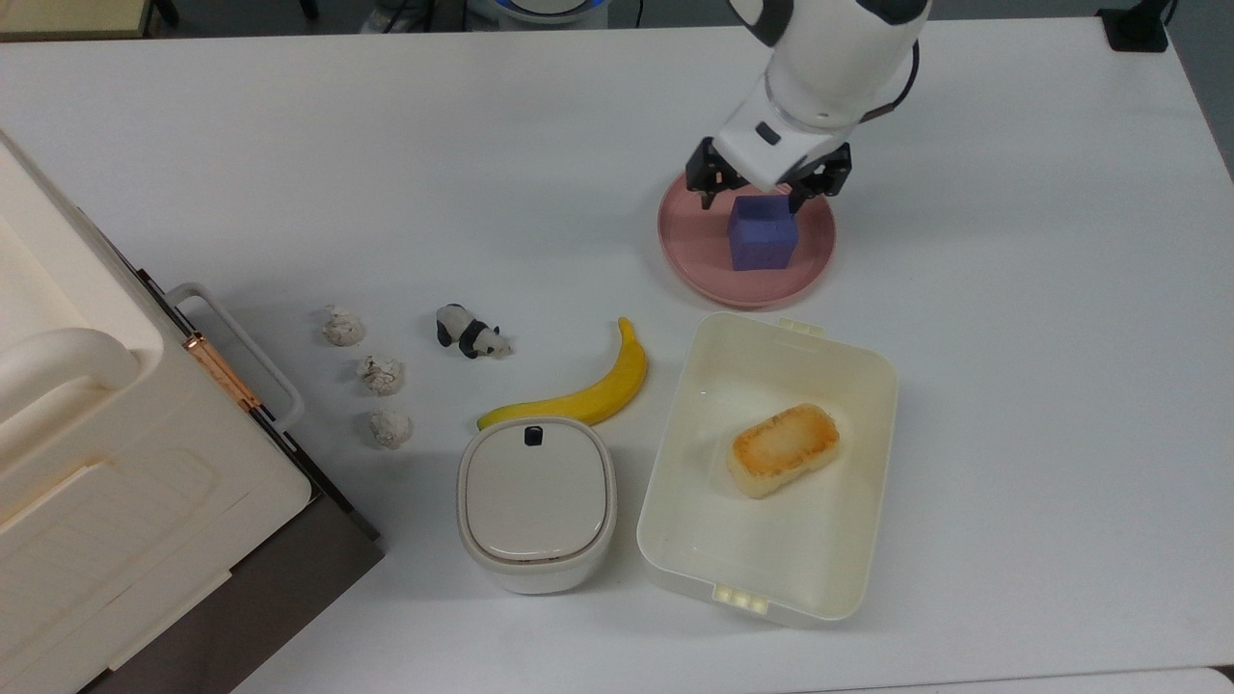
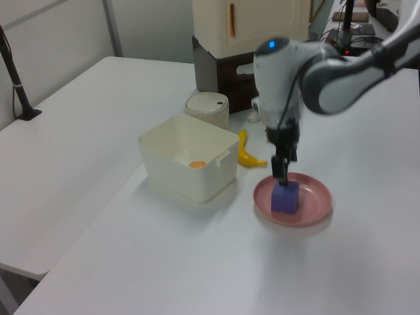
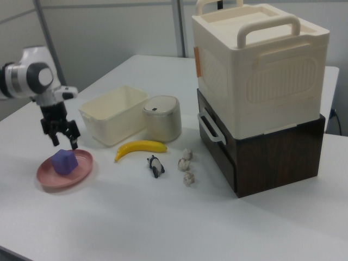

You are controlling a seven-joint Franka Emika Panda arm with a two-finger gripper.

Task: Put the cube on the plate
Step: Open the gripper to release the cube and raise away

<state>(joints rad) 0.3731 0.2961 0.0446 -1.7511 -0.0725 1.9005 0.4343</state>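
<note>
The cube (image 1: 763, 234) sits on the plate (image 1: 690, 253), resting flat on the plate's floor near its middle, so the placing step looks done and the release is the step in hand. The gripper (image 1: 766, 191) hangs just above the cube with its fingers spread wide, both tips above the block and neither touching it; in the right view the gripper (image 3: 61, 135) is clearly apart from the cube (image 3: 64, 161) below it.

The plate stands toward the far edge of the worktop in the top view, just beyond the cream container (image 1: 872, 405) that holds a browned bun (image 1: 783, 449).

What remains, by this reading, is a retreat: the arm should lift straight up so the open fingers clear the block without nudging it, then move off the plate.

Having equal sides, the cube has no long axis to speak of. It stands upright on one face, and in the top view it is turned only slightly against the worktop's edges. In the left view the cube (image 2: 285, 197) is level on the plate (image 2: 316, 205).
</note>
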